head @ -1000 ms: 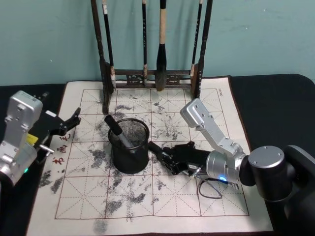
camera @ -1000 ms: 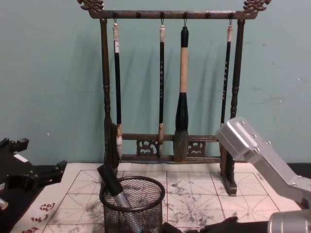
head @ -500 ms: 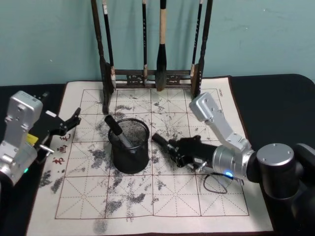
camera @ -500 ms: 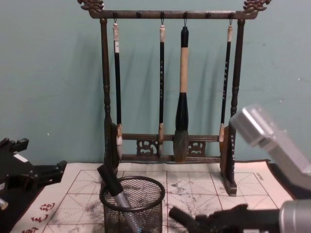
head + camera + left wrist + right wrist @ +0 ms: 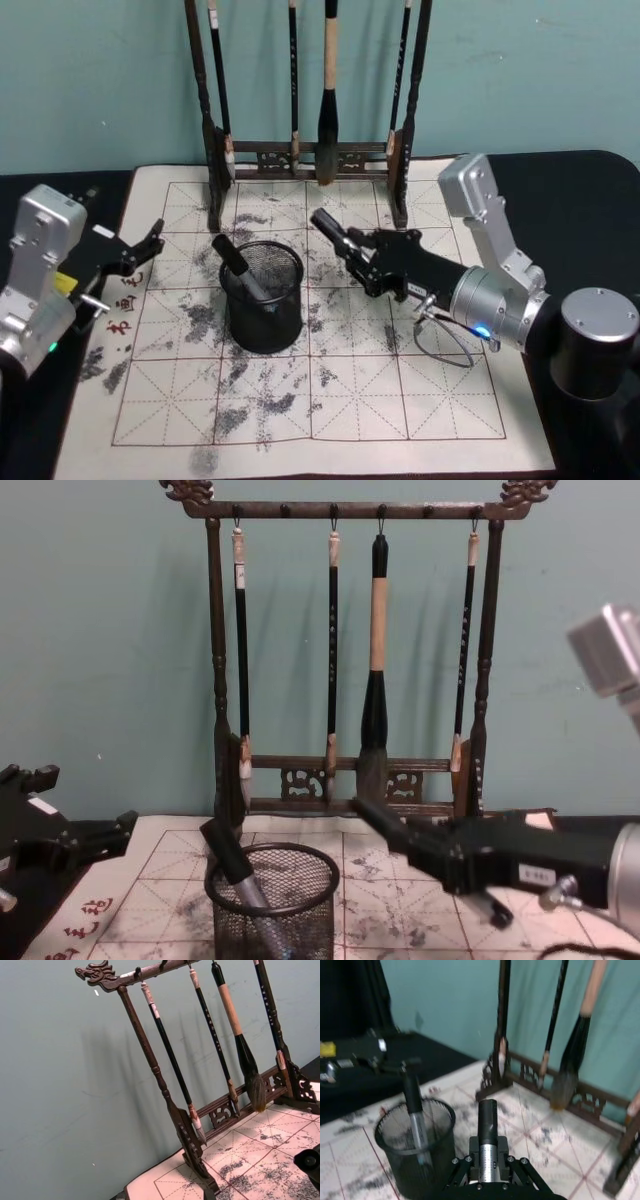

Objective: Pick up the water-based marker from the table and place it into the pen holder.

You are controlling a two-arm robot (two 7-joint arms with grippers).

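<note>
My right gripper [image 5: 372,262] is shut on a water-based marker [image 5: 338,236] with a black cap and silver barrel, held in the air above the mat, just right of the pen holder. The marker [image 5: 487,1127] points up and left, toward the pen holder's side. The pen holder [image 5: 262,297] is a black wire-mesh cup [image 5: 272,912] standing on the mat, and another black-capped marker [image 5: 239,267] leans inside it. At the mat's left edge my left gripper [image 5: 138,252] is parked, open and holding nothing.
A tall dark wooden brush rack [image 5: 345,660] with several hanging brushes stands at the back of the ink-stained grid mat [image 5: 300,390]. A thin cable loop [image 5: 445,345] hangs from my right arm above the mat. Black table surface surrounds the mat.
My right gripper has risen off the mat with the marker and moved back and to the right. The left arm and the pen holder have not moved.
</note>
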